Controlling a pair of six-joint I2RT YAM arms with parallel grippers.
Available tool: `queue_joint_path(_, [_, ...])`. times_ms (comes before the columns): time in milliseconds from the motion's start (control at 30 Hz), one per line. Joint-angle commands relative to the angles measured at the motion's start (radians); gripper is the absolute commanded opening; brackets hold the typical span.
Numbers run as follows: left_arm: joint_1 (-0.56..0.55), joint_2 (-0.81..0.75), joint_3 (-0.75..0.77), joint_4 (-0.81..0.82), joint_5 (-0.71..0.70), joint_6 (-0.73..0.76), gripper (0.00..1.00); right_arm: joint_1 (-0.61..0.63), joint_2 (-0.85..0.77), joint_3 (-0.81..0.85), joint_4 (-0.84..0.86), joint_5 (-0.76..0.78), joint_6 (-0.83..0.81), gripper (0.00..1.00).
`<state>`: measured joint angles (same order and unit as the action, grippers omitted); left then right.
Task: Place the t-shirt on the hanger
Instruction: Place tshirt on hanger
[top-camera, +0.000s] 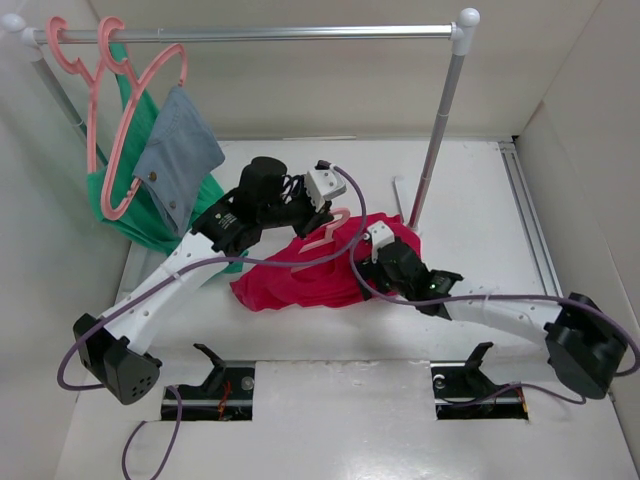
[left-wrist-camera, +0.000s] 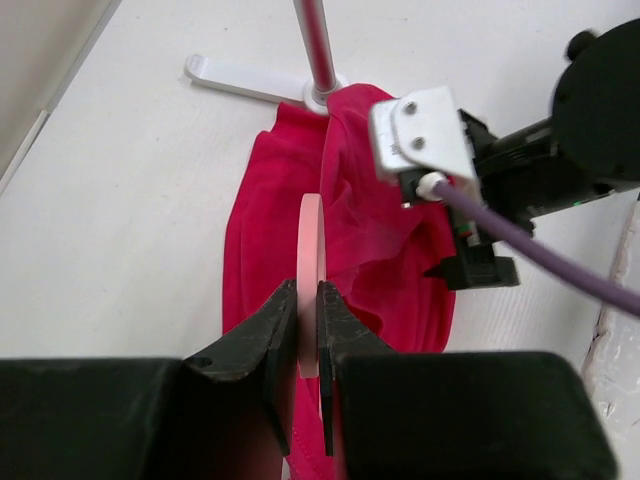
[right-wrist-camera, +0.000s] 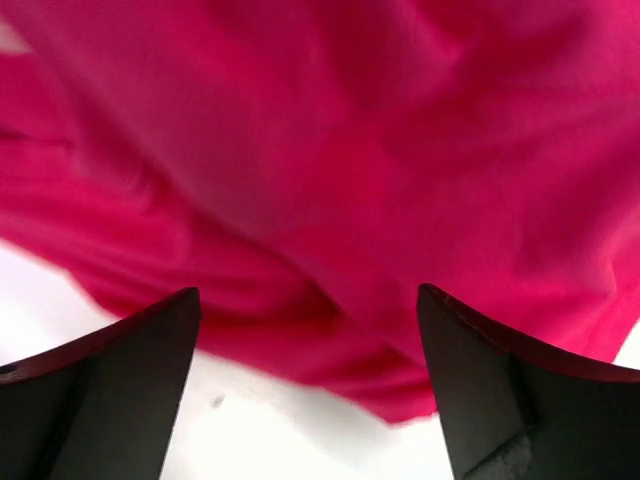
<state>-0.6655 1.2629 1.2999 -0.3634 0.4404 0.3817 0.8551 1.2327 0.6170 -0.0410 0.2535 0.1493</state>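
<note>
The crimson t-shirt (top-camera: 290, 282) lies crumpled on the white table between the two arms. A salmon-pink hanger (top-camera: 331, 230) rises from its far edge, its hook top showing above the cloth. My left gripper (left-wrist-camera: 308, 305) is shut on the hanger (left-wrist-camera: 311, 235), which runs edge-on away from the jaws over the t-shirt (left-wrist-camera: 265, 240). The right gripper (right-wrist-camera: 310, 310) hovers open just above the near hem of the t-shirt (right-wrist-camera: 350, 150), with cloth and bare table between its fingers (right-wrist-camera: 150, 370). The hanger's shoulders are partly hidden in the cloth.
A clothes rack's rail (top-camera: 260, 33) crosses the back, and its right post (top-camera: 440, 130) stands just behind the t-shirt, foot (left-wrist-camera: 240, 78) on the table. Pink hangers (top-camera: 110, 70) at the rail's left bear a green garment (top-camera: 115, 205) and a grey-blue cloth (top-camera: 180, 150).
</note>
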Motion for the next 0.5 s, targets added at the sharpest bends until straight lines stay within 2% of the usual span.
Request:
queue_joint_path(0, [0.001, -0.046, 0.002, 0.070, 0.011, -0.020, 0.00, -0.005, 0.071, 0.078, 0.148, 0.075, -0.031, 0.91])
queue_joint_path(100, [0.001, -0.046, 0.002, 0.070, 0.020, -0.020, 0.00, -0.050, 0.161, 0.099, 0.216, 0.015, -0.051, 0.74])
queue_joint_path(133, [0.001, -0.046, 0.002, 0.070, 0.020, -0.020, 0.00, -0.060, 0.177, 0.099, 0.216, -0.005, -0.051, 0.50])
queue_joint_path(233, [0.001, -0.046, 0.002, 0.070, 0.020, -0.020, 0.00, -0.085, 0.191, 0.112, 0.216, -0.016, -0.030, 0.06])
queue_joint_path(267, [0.001, -0.056, 0.002, 0.061, 0.020, -0.020, 0.00, -0.097, 0.171, 0.095, 0.216, -0.016, -0.030, 0.00])
queue_joint_path(400, [0.010, -0.065, -0.008, 0.012, 0.020, 0.057, 0.00, -0.152, -0.002, 0.027, 0.216, -0.058, -0.005, 0.00])
queue_joint_path(467, [0.010, -0.065, -0.017, -0.023, 0.043, 0.150, 0.00, -0.208, -0.136, 0.018, 0.136, -0.059, -0.005, 0.00])
